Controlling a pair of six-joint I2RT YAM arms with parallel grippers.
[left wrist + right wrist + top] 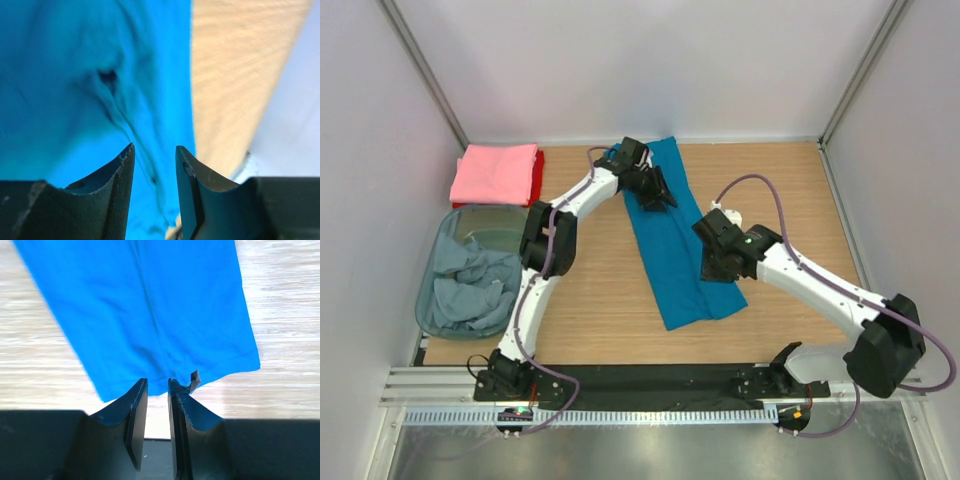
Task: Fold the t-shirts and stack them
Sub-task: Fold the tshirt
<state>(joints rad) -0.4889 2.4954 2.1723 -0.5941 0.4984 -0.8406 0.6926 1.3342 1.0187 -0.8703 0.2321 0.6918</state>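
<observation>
Translucent plastic bin (480,222) holds grey-blue t-shirts (470,290) (crumpled, unfolded)

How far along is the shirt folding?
Done: a folded pink cloth t-shirt sits on a red t-shirt. In hand: the teal blue t-shirt is a long strip, left claw and right claw open over it. Left: crumpled grey-blue shirts in the translucent plastic bin.

So the long folded t-shirt (672,250) lay mid table (600,300), running back to front. A stack of folded t-shirts (495,172) sat back-left, the bin (485,225) just in front of it, crumpled t-shirts (470,288) inside.
</observation>
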